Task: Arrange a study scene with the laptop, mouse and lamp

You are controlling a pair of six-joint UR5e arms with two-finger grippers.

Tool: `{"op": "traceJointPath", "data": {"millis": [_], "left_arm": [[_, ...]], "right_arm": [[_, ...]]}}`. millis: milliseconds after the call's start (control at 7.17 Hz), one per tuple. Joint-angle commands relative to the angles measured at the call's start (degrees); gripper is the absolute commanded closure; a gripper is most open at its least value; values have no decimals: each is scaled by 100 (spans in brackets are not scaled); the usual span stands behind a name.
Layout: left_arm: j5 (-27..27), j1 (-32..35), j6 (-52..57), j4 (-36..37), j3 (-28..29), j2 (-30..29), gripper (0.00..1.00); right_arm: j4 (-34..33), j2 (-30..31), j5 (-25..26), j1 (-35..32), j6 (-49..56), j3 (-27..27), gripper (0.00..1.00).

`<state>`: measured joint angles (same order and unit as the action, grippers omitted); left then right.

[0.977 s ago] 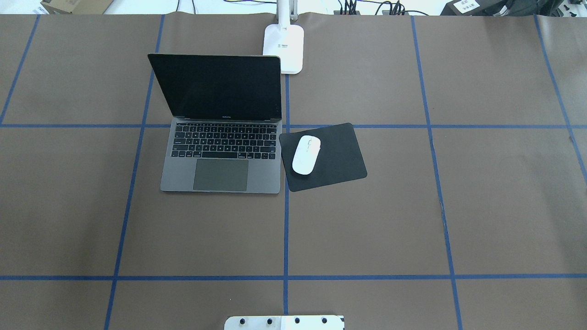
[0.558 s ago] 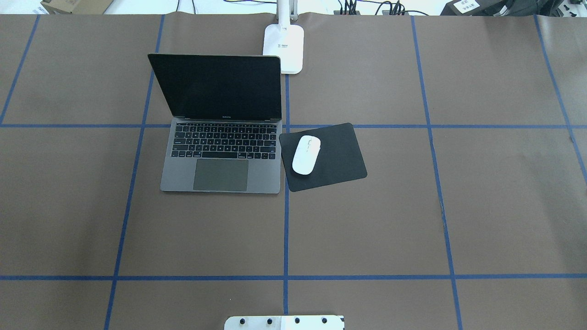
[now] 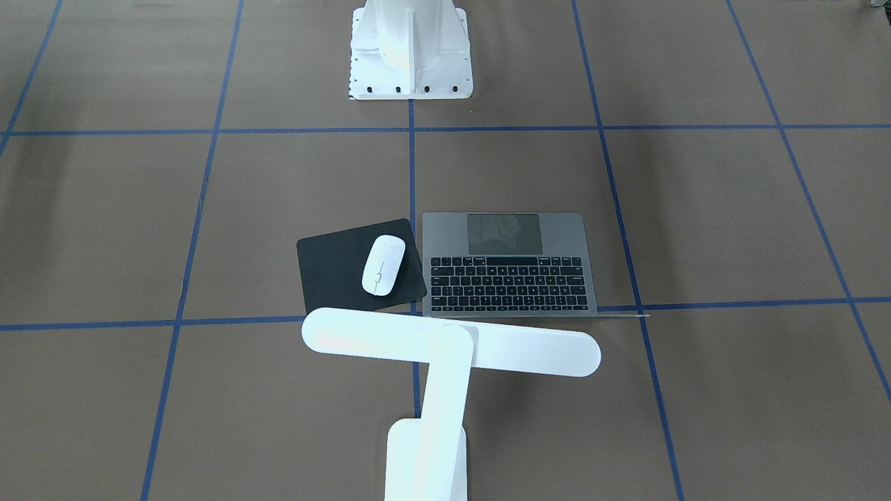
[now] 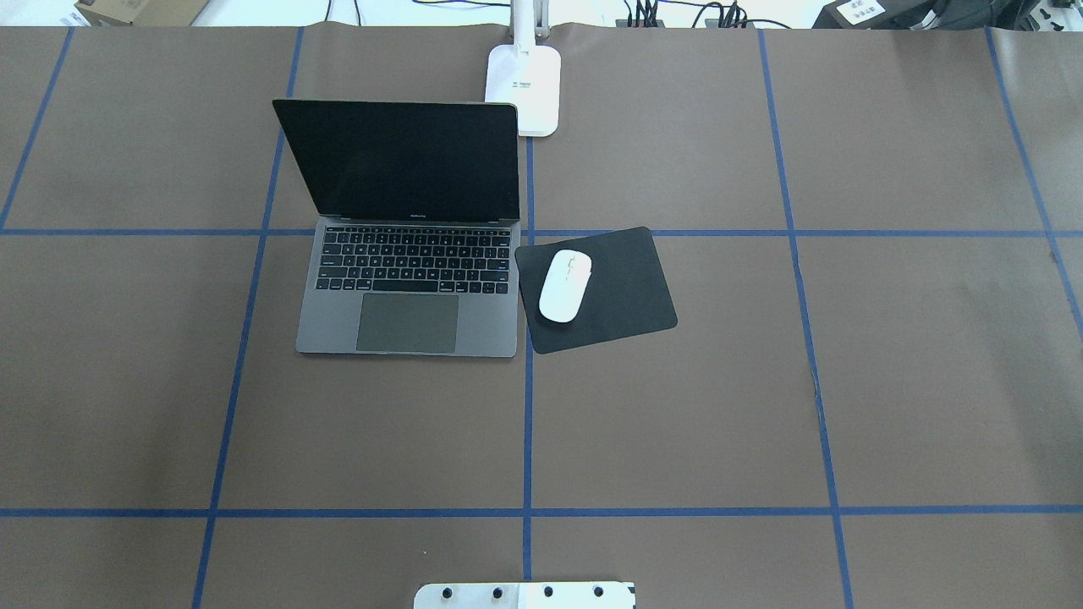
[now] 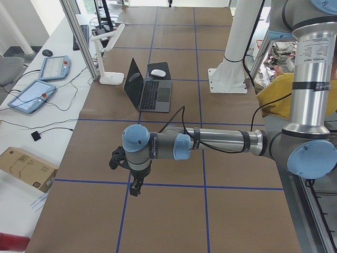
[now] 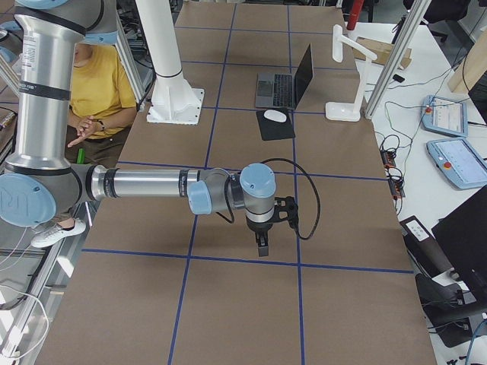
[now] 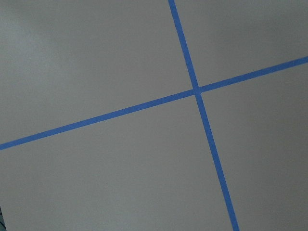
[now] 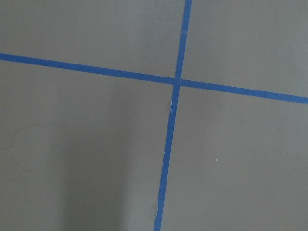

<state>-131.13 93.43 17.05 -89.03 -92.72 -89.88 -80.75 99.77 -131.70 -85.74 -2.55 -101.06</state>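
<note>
The laptop (image 4: 406, 288) stands with its lid up on the table (image 4: 761, 406), keyboard toward the robot. The mouse (image 4: 565, 286) lies on the black mat (image 4: 630, 296), just beside the laptop's right edge. The lamp (image 3: 445, 348) stands behind the screen, near the far table edge. The layout appears complete. The left gripper (image 5: 135, 188) and right gripper (image 6: 261, 246) hang above bare table, well apart from all items; whether each is apart or together cannot be told. Route any remaining arm motion away from the lamp and the screen.
</note>
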Motion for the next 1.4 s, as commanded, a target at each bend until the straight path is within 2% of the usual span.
{"op": "traceJointPath", "data": {"millis": [0,1256], "left_arm": [[0,0,0,0,0,-3,0],[-9,0,0,-9,-96,-3,0]], "right_arm": [[24,-1,4,-4,0,8,0],[-11,-124,4,154,-9,25,0]]}}
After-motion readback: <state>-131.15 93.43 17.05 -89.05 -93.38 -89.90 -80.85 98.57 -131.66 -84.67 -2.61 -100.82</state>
